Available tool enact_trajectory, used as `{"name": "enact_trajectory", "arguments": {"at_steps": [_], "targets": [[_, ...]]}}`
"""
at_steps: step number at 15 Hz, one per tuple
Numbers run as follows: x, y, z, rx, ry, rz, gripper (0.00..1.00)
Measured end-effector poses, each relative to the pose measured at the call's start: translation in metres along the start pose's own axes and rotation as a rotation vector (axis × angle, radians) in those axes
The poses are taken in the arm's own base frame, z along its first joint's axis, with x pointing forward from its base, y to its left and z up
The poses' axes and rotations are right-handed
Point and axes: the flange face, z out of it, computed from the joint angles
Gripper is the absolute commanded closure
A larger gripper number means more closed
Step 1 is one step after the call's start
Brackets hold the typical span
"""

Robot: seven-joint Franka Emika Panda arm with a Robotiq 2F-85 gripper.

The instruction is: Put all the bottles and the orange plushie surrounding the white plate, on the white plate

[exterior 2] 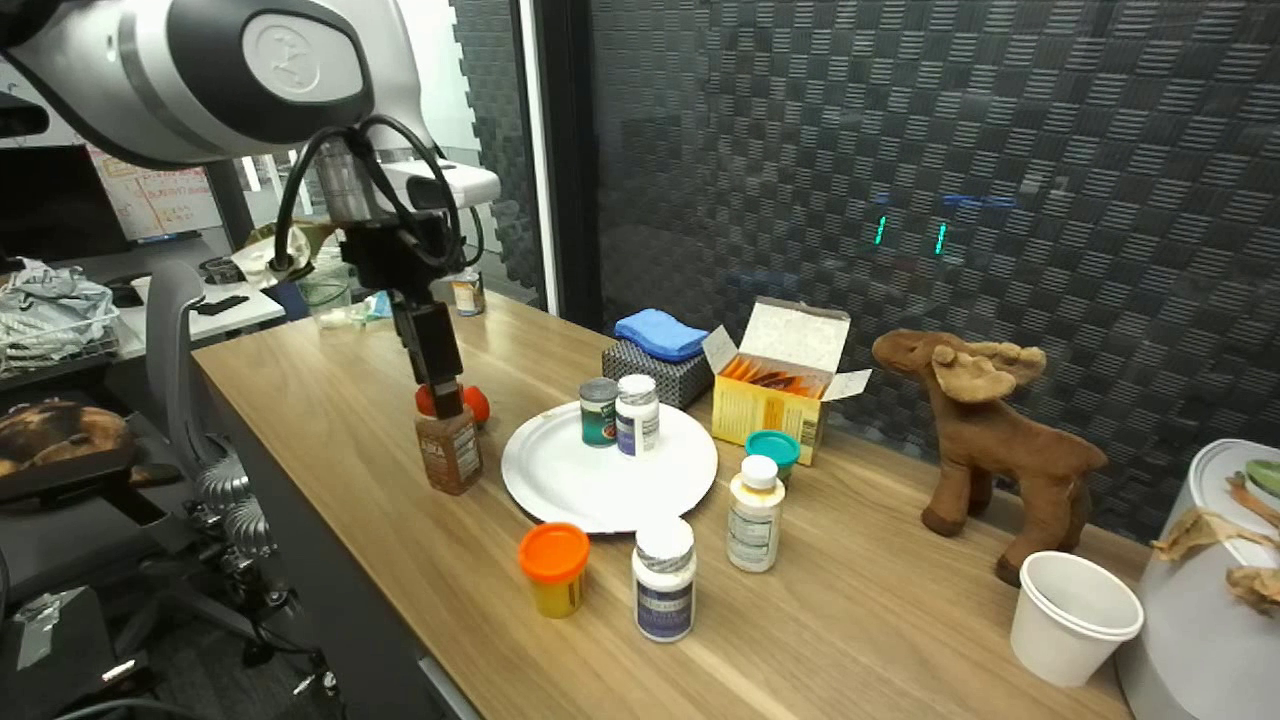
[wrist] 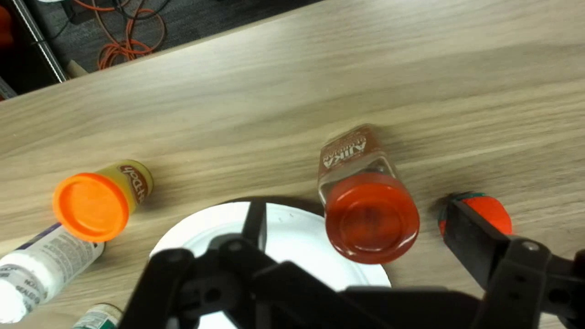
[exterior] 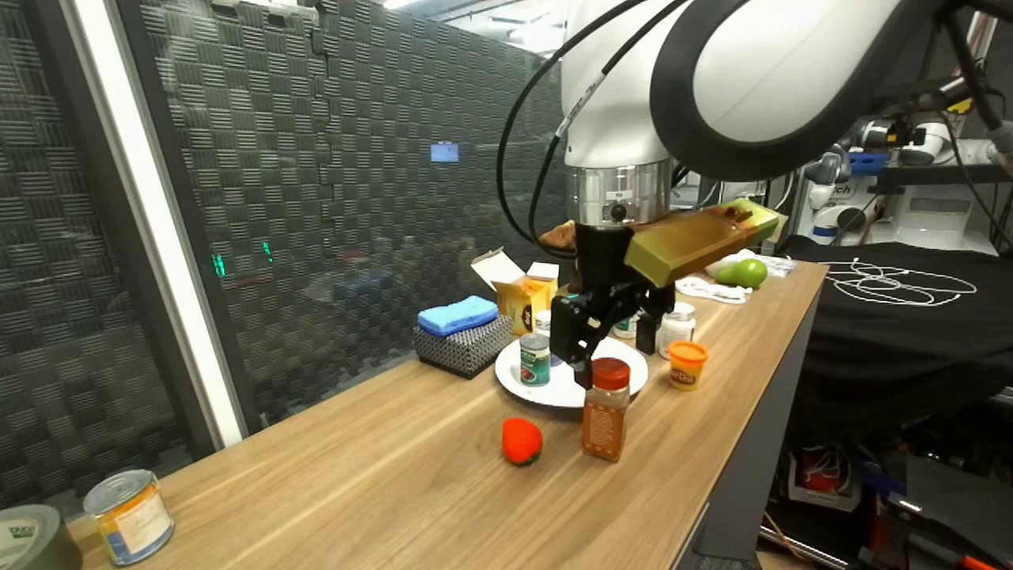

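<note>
My gripper (wrist: 356, 210) is open above the red-capped spice bottle (wrist: 345, 153). Its fingers stand on either side of the cap with gaps in the wrist view. The spice bottle stands upright at the edge of the white plate (exterior 2: 580, 490). A green-labelled container (exterior 2: 598, 415) and a white bottle (exterior 2: 637, 420) stand on the plate. The orange-red plushie (exterior: 521, 441) lies on the table, partly behind a finger in the wrist view. A white bottle with a blue label (exterior 2: 665, 590) and another white bottle (exterior 2: 753, 525) stand beside the plate.
An orange-lidded Play-Doh tub (exterior 2: 554, 575) and a teal-lidded tub (exterior 2: 773, 447) stand near the plate. Behind are a patterned box with a blue cloth (exterior 2: 660, 335), an open yellow box (exterior 2: 765, 410) and a brown moose toy (exterior 2: 1000, 435). White cups (exterior 2: 1070, 620) stand farther along.
</note>
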Motion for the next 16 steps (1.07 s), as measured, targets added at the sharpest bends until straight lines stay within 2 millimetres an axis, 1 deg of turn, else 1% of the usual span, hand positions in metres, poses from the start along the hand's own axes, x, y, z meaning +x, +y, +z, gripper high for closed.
{"name": "enact_trajectory", "arguments": {"at_steps": [1, 2, 4, 6, 7, 16], "targets": [[0.0025, -0.0008, -0.0019, 0.0, 0.006, -0.002, 0.34], [0.0046, -0.0017, -0.0031, 0.002, 0.009, -0.002, 0.44], [0.0082, -0.0034, -0.0038, 0.004, 0.012, -0.004, 0.6], [0.0101, -0.0047, -0.0021, 0.004, 0.01, -0.007, 0.74], [0.0107, -0.0055, -0.0014, 0.003, 0.009, -0.008, 0.76], [0.0113, -0.0059, -0.0036, 0.001, 0.004, -0.005, 0.76]]}}
